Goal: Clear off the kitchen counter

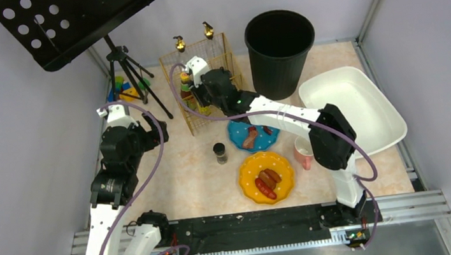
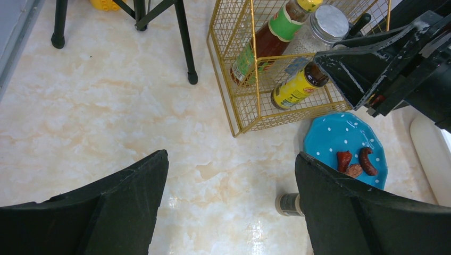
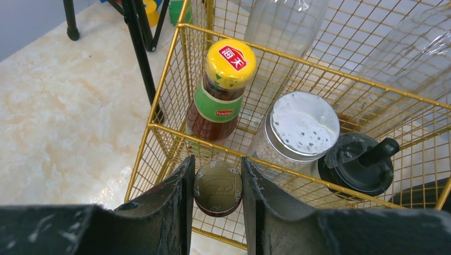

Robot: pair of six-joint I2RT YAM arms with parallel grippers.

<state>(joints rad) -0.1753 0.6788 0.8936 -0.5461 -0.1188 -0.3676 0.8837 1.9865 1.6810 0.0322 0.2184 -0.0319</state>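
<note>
Right wrist view: right gripper [image 3: 217, 166] pinches a brown-capped small bottle [image 3: 217, 189] inside the gold wire basket [image 3: 159, 126], near a sauce bottle [image 3: 218, 101]. Left gripper [image 2: 231, 156] is spread wide, holding nothing, above the kitchen counter [image 2: 106, 117], on which the basket stands.

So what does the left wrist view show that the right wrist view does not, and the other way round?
Only the left wrist view: the blue plate with sausage pieces, a small shaker near it, and the open left gripper. Only the right wrist view: clear bottles at the back of the gold wire basket. Both: the kitchen counter, that basket, the yellow-capped sauce bottle, the silver-lidded jar, and the right gripper shut on a small brown-capped bottle.
</note>
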